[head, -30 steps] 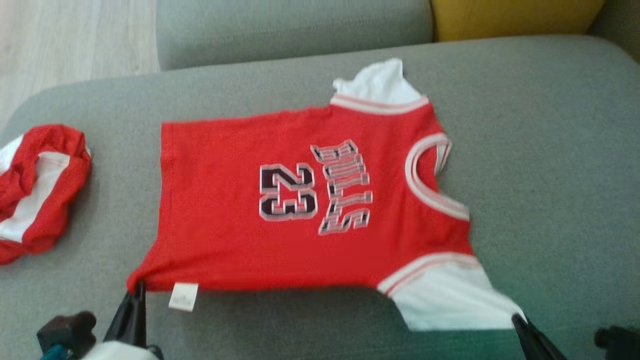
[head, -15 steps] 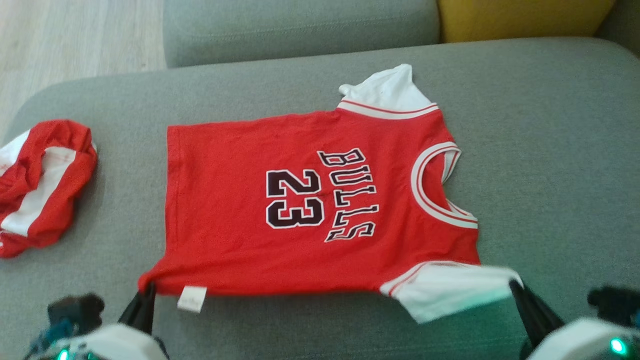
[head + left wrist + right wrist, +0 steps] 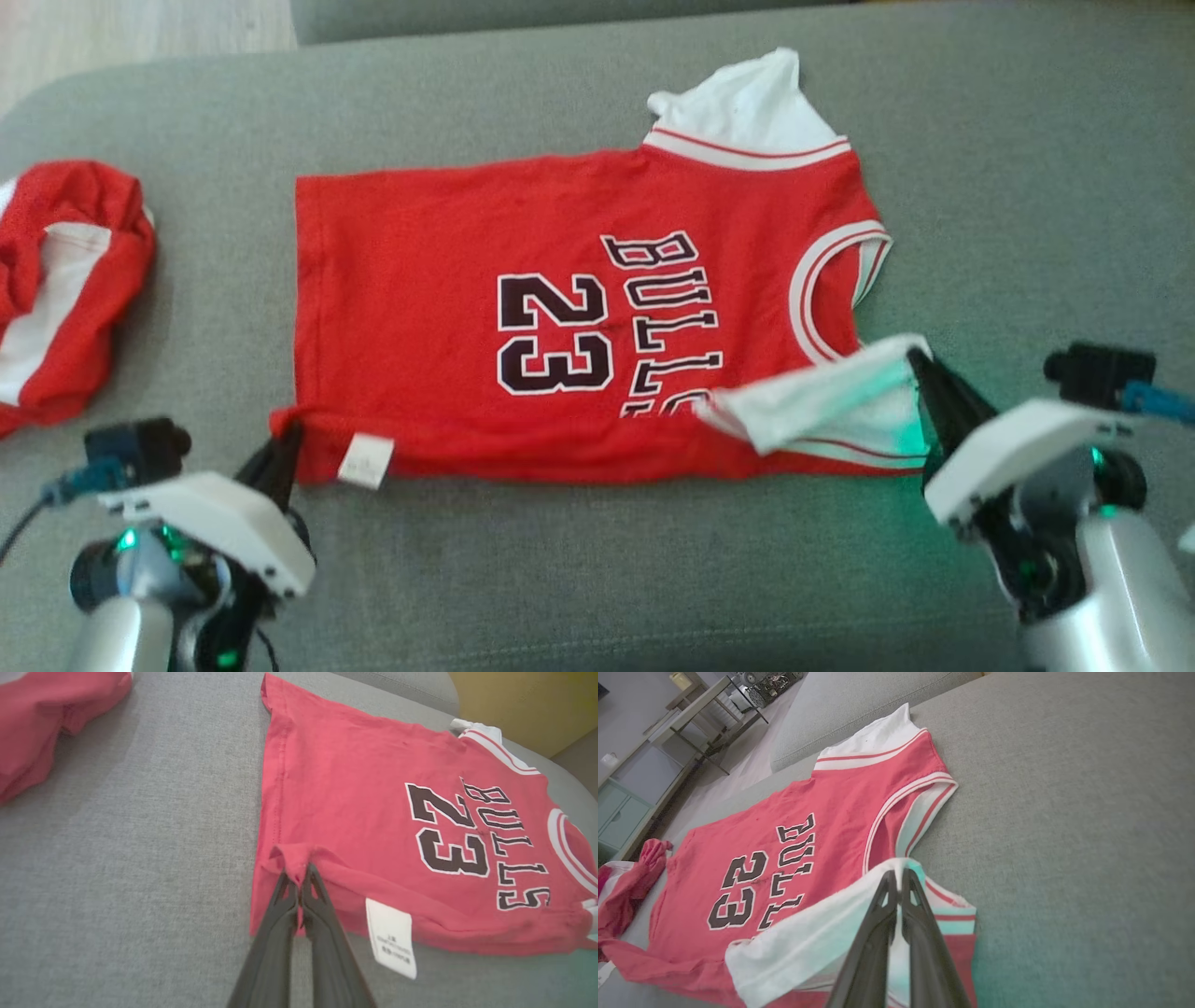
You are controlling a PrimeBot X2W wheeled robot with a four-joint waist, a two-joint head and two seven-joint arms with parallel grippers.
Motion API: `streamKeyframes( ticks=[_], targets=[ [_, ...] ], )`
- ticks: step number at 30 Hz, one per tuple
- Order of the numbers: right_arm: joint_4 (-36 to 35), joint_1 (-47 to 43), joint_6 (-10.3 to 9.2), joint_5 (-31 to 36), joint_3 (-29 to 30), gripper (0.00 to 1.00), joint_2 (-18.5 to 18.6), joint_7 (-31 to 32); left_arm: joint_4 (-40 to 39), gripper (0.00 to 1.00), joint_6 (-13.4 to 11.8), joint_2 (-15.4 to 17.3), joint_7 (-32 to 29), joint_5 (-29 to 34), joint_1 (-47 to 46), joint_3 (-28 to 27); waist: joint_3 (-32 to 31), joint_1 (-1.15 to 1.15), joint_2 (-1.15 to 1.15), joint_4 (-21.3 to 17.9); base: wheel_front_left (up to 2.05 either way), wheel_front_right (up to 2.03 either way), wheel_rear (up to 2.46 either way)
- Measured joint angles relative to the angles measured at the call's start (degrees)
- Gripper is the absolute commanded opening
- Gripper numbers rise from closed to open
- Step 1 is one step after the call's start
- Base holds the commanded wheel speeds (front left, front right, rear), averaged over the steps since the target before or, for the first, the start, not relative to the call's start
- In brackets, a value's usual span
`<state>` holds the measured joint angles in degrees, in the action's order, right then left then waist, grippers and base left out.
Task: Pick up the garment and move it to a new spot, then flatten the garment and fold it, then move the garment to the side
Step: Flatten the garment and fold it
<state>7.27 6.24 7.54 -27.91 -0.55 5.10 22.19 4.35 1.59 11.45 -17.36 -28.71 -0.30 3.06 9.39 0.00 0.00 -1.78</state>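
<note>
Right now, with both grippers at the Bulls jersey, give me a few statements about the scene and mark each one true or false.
1. The left gripper is shut on the red jersey's hem corner. True.
2. The right gripper hangs open, clear of the jersey. False: it is shut on the white sleeve, lifted over the red front.
3. The jersey's print faces down. False: "BULLS 23" faces up.
4. A bunched red and white garment lies apart from the jersey, on the robot's left. True.
5. The jersey lies on a wooden table. False: it lies on a gray sofa cushion.
</note>
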Motion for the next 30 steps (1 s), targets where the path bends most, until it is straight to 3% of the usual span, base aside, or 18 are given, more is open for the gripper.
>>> streamKeyframes(
  ticks=[13,14,15,16,22,26,30],
  targets=[
    [14.24,13.83,0.00,-5.58,-9.49,0.00,5.98,-10.62,7.57,0.00,1.52,-0.54,0.53,-3.61,-6.83,-0.42,4.54,0.00,0.00,0.58,0.00,0.00,0.00],
    [14.93,14.19,0.00,-6.14,-10.29,0.29,6.27,-11.32,8.06,0.34,1.55,-0.68,0.91,-3.96,-7.26,-0.37,4.66,0.00,0.00,0.69,0.00,0.00,0.00],
    [15.44,14.43,0.00,-6.75,-10.88,0.95,6.39,-12.03,8.44,0.91,1.80,-0.73,1.11,-3.96,-7.59,-0.23,4.76,0.00,0.00,0.79,0.00,0.00,0.00],
    [15.83,14.48,0.00,-7.33,-11.35,1.00,6.39,-12.93,8.82,1.00,1.94,-0.78,1.80,-3.88,-7.84,-0.15,4.84,0.00,0.00,0.87,0.00,0.00,0.00],
    [15.36,14.31,0.00,-7.45,-14.05,1.00,7.21,-21.93,9.21,1.00,1.30,-2.08,9.32,-2.05,-8.13,-0.21,4.94,0.00,0.00,0.65,0.00,0.00,0.00],
    [13.00,13.78,0.00,-2.33,-13.71,1.00,7.53,-29.61,7.42,1.00,-0.93,-3.04,17.22,1.80,-7.65,-0.43,4.61,0.00,0.00,0.37,0.00,0.00,0.00],
    [10.67,11.46,0.00,3.19,-11.41,1.00,7.25,-33.11,5.49,1.00,-2.72,-3.68,22.98,5.13,-6.27,-0.18,4.29,0.00,0.00,0.32,0.00,0.00,0.00]
  ],
)
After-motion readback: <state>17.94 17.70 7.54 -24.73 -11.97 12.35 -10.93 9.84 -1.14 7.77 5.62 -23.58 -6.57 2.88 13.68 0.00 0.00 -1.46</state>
